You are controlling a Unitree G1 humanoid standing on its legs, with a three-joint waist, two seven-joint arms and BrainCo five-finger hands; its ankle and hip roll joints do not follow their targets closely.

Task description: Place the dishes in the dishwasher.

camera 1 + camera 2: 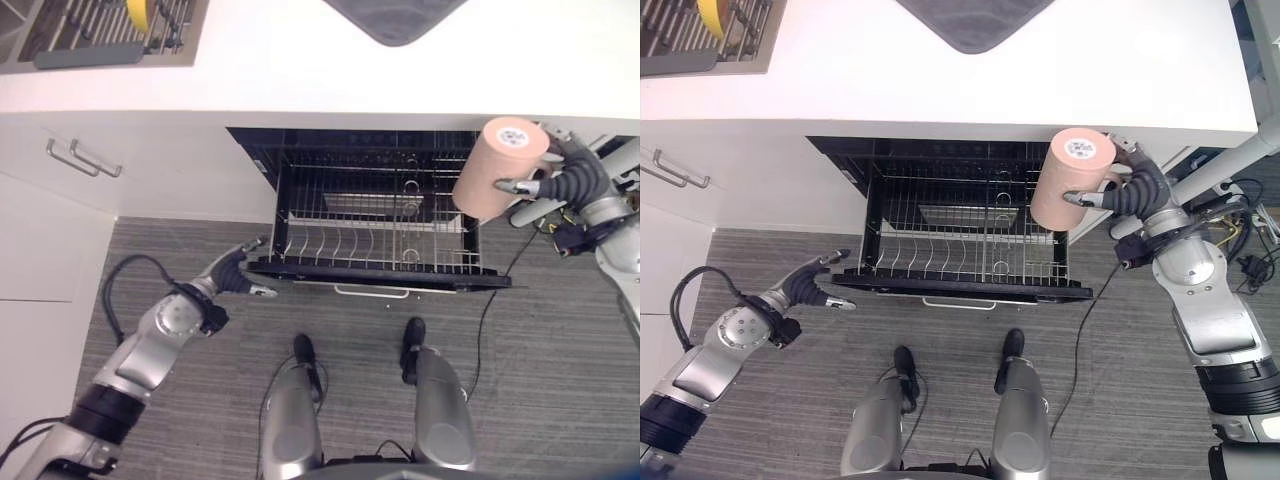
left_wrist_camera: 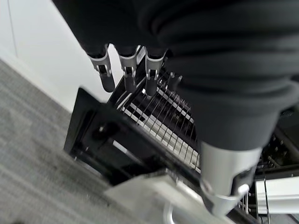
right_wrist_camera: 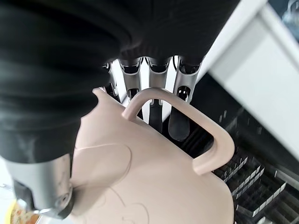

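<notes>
right hand (image 1: 1132,190) gripping pink mug (image 1: 1073,176) above dishwasher rack (image 1: 960,245), left hand (image 1: 812,283) beside it

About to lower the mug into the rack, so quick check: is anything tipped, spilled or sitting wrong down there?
Nothing stands out. The pink mug is upside down in the right hand, above the pulled-out dishwasher rack. The left hand is open at the rack's front left corner. No spill shows on the floor.

head eyes downward, wrist views close
</notes>
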